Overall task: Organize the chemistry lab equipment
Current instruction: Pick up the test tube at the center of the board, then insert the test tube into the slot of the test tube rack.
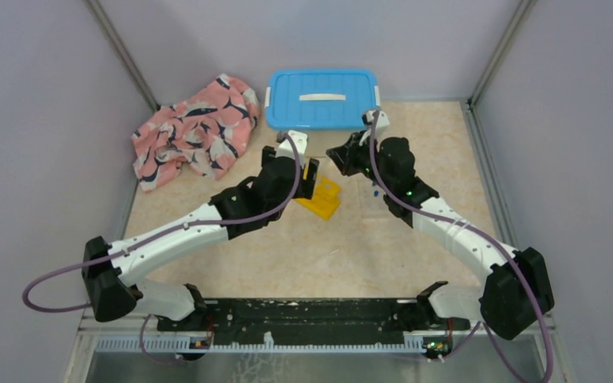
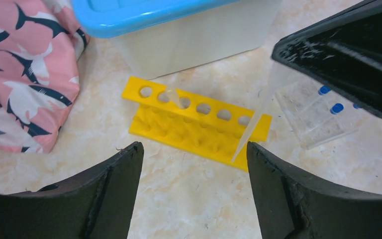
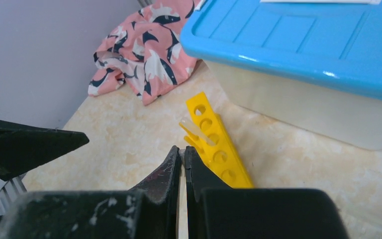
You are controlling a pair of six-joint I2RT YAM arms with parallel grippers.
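The long yellow holed rack (image 1: 320, 197) lies on the table in front of the bin; it also shows in the left wrist view (image 2: 194, 124) and the right wrist view (image 3: 218, 149). One clear tube (image 2: 173, 97) stands tilted in a hole near its left end. My right gripper (image 3: 183, 150) is shut on a thin clear pointed tube (image 2: 251, 128), whose tip hangs over the rack's right end. My left gripper (image 2: 194, 145) is open and empty, high above the table over the rack. Blue-capped tubes (image 2: 328, 107) lie in a clear holder to the right. The tongs and the ball are out of view.
The white bin with blue lid (image 1: 322, 97) stands right behind the rack. The pink whale-patterned cloth (image 1: 195, 132) lies crumpled at the back left. The two grippers (image 1: 307, 182) (image 1: 337, 155) are close together above the rack. Grey walls enclose the table.
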